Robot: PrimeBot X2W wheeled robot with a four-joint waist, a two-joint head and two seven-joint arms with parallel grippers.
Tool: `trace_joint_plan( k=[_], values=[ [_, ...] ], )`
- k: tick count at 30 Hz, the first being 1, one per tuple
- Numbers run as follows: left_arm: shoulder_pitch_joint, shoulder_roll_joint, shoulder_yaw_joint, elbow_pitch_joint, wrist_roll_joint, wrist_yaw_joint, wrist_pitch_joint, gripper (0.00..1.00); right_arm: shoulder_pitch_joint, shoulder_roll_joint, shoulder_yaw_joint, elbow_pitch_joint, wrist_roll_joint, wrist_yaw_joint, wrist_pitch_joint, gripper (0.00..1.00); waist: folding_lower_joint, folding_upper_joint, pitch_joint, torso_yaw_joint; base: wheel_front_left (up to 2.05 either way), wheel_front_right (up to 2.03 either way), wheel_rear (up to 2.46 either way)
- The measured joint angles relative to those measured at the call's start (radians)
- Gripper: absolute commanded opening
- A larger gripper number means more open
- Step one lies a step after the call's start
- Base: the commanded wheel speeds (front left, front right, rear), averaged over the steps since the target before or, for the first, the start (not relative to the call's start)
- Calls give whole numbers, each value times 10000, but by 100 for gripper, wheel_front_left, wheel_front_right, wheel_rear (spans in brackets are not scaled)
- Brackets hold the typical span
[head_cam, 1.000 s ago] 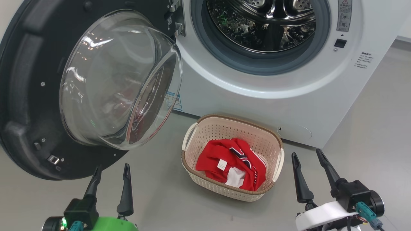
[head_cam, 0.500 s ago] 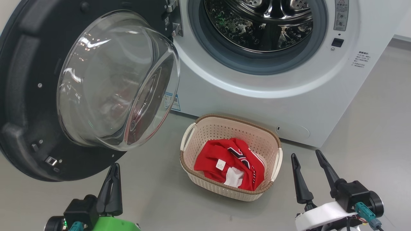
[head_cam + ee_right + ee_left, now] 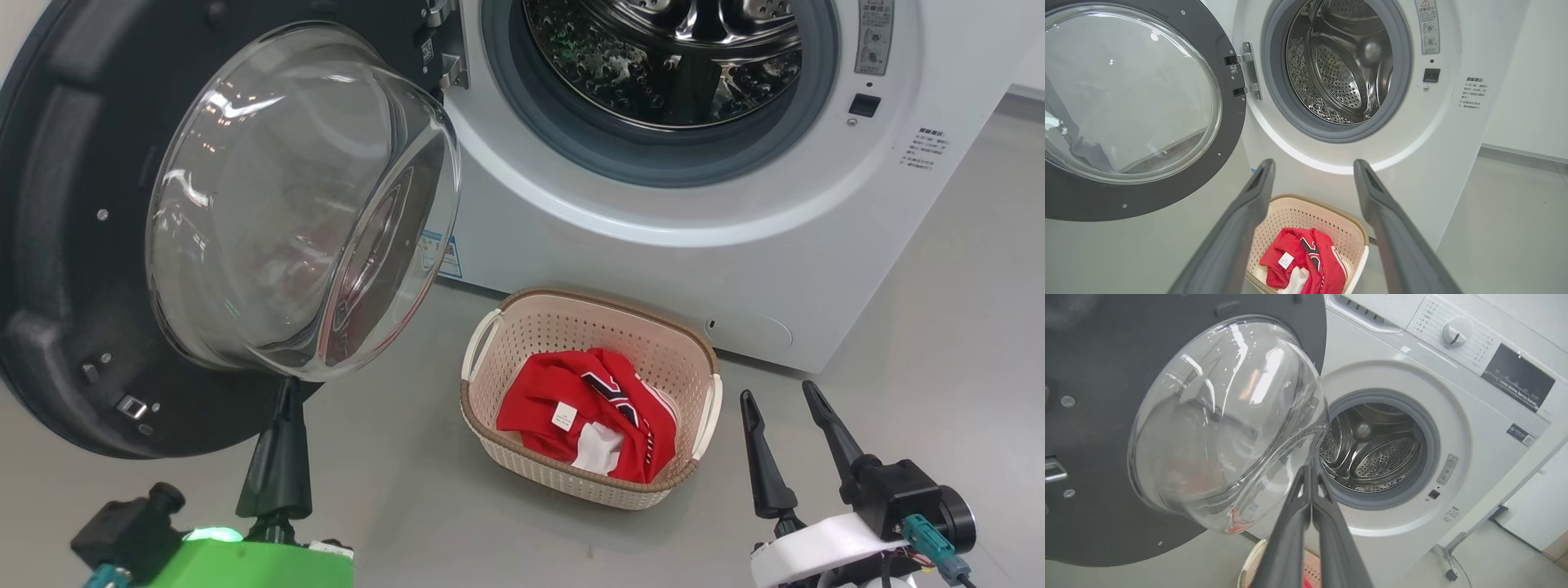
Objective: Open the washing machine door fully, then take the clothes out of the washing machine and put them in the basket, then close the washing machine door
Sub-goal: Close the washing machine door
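Grey, smooth floor (image 3: pixel 424 506) runs up to a pale wall (image 3: pixel 1527 61) beside the washing machine (image 3: pixel 637 269), whose steel drum (image 3: pixel 661 57) shows. Left of the machine its door (image 3: pixel 49 245) hangs wide open. Just before the machine sits the basket (image 3: pixel 588 298), holding the clothes (image 3: pixel 555 392). Farther out from the machine, the left gripper (image 3: pixel 287 385) has its fingers pressed together; the right gripper (image 3: pixel 777 392) stands spread.

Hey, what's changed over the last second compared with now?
The left gripper snapped shut on nothing, turned, and rose toward the lower glass edge of the door. The right gripper stayed open and still; the door stayed open, the clothes stayed in the basket.
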Motion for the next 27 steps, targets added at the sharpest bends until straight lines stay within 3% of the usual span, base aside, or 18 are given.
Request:
trace_joint_plan(
  k=[5,14,21,27],
  values=[
    [-58,-4,115,-842,-2709,-408,-201,0,-3,0,-2,-6,-2,0,0,100,0,0,44,19,0,0,0],
    [-688,-33,1308,-2176,-5294,-842,-349,0,-9,0,-33,-23,-12,-10,0,100,0,0,143,46,0,0,0],
    [-1325,-13,3260,-3024,-5753,-905,-435,0,-10,0,-92,-42,-13,-10,0,100,0,0,197,117,0,0,0],
    [-1793,865,5020,-2978,-6299,-777,-466,0,-10,-2,-111,-63,-17,-12,0,100,0,0,199,207,0,0,0]
  ],
)
